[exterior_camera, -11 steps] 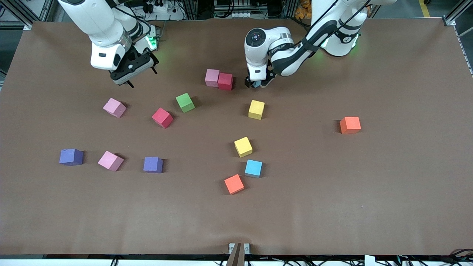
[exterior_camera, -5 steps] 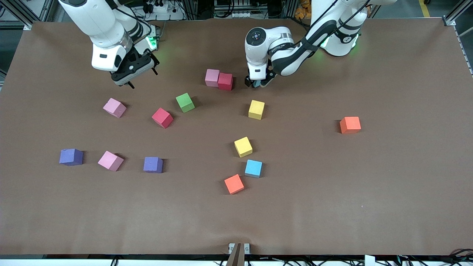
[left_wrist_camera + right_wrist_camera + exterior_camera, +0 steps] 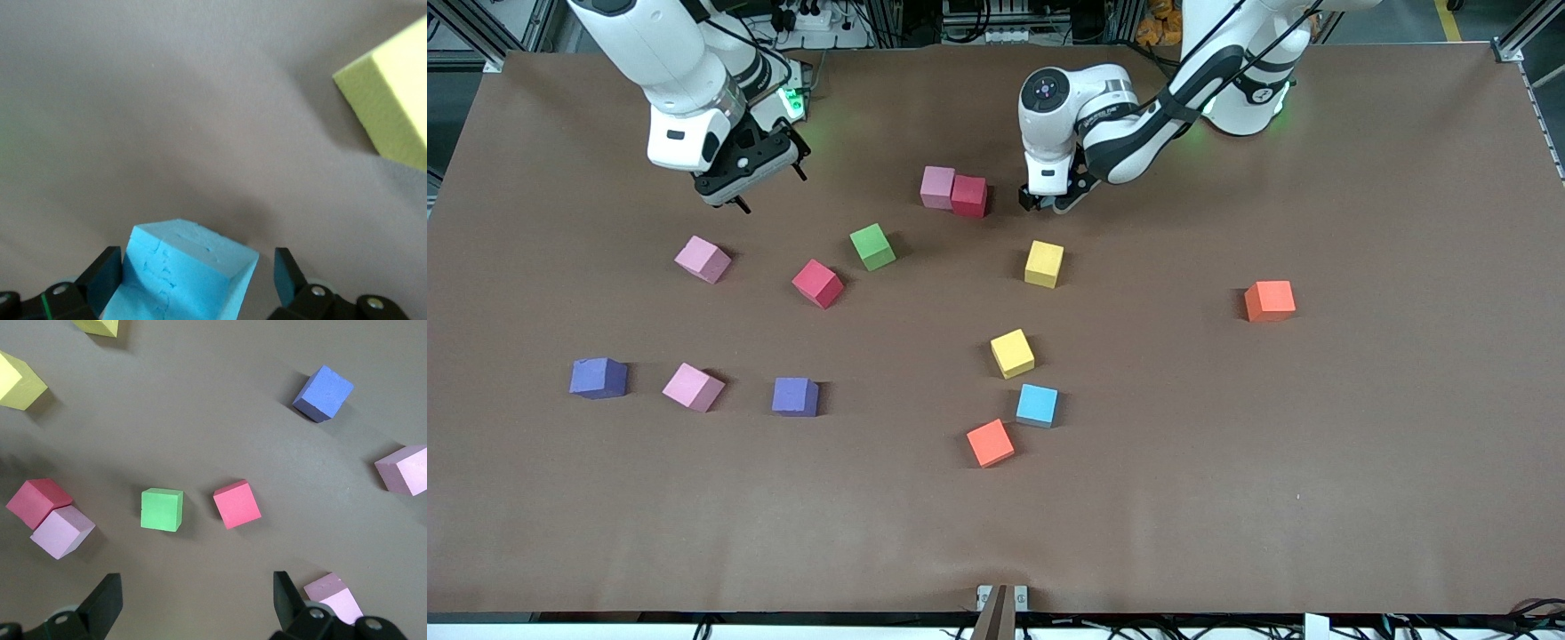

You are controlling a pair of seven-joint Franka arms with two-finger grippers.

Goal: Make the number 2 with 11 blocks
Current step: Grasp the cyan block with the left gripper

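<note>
While both arms hover, blocks [image 3: 1015,353] dot the brown table [image 3: 1316,444]

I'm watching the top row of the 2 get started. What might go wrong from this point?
The left claw brackets a light blue block that sits skewed between its open fingers; set down so, it may land crooked beside the red block touching the pink block. Coming in close, it may also nudge that pair. The right claw waits open above the table.
</note>
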